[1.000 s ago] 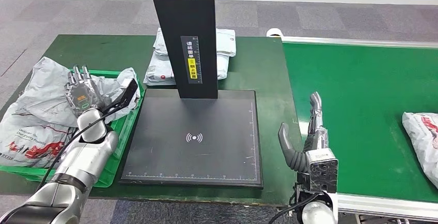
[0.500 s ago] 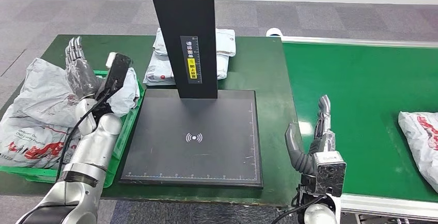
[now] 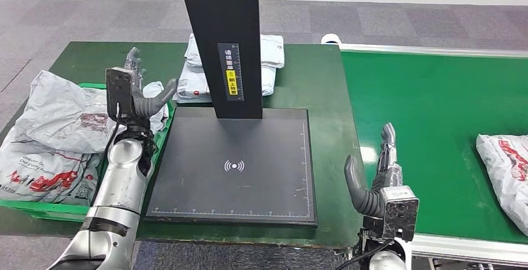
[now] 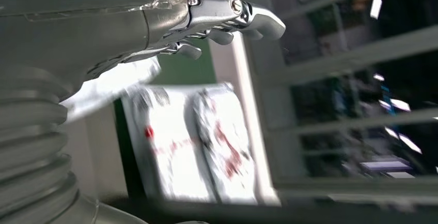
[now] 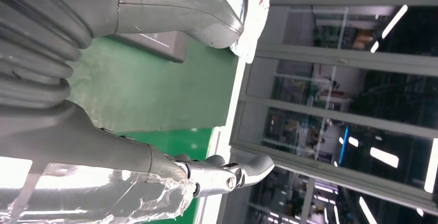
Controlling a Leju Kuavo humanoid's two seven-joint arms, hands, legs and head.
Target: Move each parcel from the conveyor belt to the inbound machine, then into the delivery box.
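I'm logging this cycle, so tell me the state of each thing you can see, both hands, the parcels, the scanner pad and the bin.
left hand: raised above the bin's edge, holding nothing.
right hand: open, fingers apart, empty, at the belt's near edge.
parcel on the belt: lying flat, untouched.
scanner pad: bare, nothing on it.
green bin: holding grey parcels, overfilled past its rim.
parcels behind the scanner post: stacked on the table.

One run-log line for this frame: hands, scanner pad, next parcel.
left hand: open, raised by green bin | right hand: open, at belt edge | scanner pad: bare | parcel: on belt, untouched
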